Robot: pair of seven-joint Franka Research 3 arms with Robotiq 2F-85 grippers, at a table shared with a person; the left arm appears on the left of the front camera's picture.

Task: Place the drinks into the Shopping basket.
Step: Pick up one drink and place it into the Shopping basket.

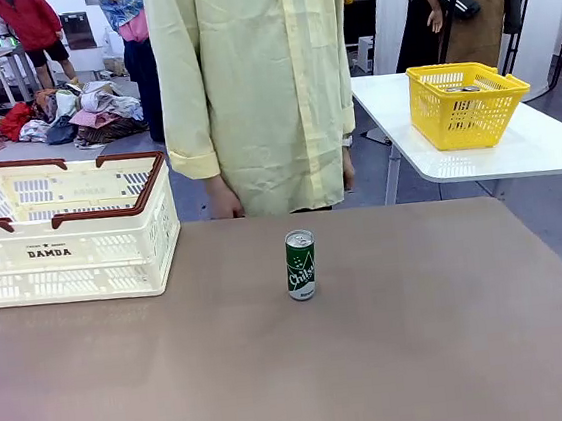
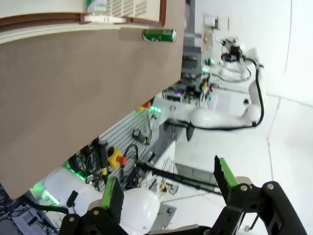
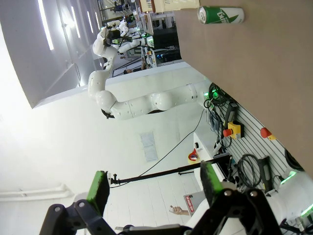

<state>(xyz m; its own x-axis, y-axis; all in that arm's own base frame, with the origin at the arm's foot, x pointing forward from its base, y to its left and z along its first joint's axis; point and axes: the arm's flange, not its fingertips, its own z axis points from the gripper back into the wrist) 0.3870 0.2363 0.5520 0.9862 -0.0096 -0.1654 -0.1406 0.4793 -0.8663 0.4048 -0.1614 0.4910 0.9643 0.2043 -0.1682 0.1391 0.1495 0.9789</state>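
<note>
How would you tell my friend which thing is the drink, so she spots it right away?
Look at the big brown table with a person in a pale yellow shirt standing behind it. Near its middle, right of the cream Shopping basket, one slim can stands upright by itself. It is dark green with white lettering and a silver top.

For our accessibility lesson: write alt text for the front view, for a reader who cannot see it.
A green can stands upright in the middle of a brown table, a cream brown-rimmed basket at the table's left. A person in a pale yellow shirt stands at the far edge; behind, a yellow basket sits on a white table.
</note>
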